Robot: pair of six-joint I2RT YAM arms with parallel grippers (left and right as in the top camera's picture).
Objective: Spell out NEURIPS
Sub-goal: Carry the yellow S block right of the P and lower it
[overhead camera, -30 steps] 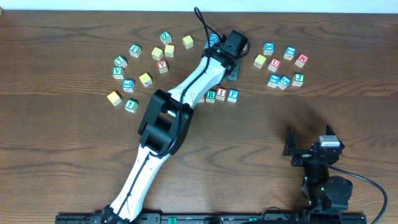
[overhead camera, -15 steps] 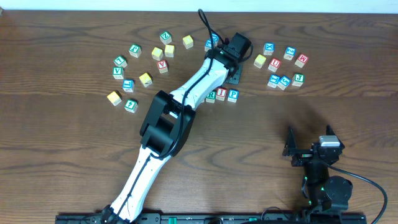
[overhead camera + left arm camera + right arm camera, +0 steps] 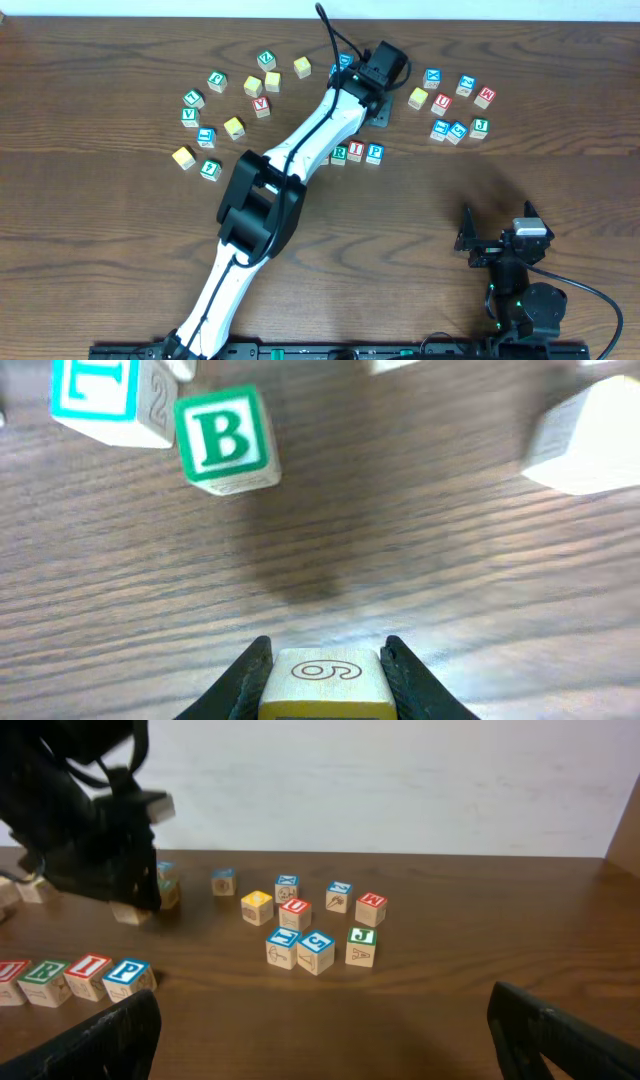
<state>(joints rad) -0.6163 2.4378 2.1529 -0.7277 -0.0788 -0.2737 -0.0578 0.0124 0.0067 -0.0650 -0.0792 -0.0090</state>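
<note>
My left gripper (image 3: 325, 652) is shut on a pale wooden cube (image 3: 325, 682) with a yellowish top edge and a "6" on its side, held over bare wood near a green B cube (image 3: 225, 440). From overhead the left gripper (image 3: 383, 108) sits at the back centre and hides that cube. The row's end shows beside the arm: green R (image 3: 340, 152), red I (image 3: 357, 152), blue P (image 3: 374, 153). The arm covers the row's left part. My right gripper (image 3: 497, 230) stands open near the front right, with nothing between its fingers (image 3: 100, 1040).
Loose letter cubes lie in a cluster at the back left (image 3: 233, 127) and another at the back right (image 3: 455, 130). A blue-lettered cube (image 3: 105, 395) and a pale cube (image 3: 590, 435) lie near the left gripper. The left arm (image 3: 260, 200) crosses the table's middle.
The left jaws have narrowed onto the cube. The left gripper has shifted slightly toward the back right. The right arm has not moved.
</note>
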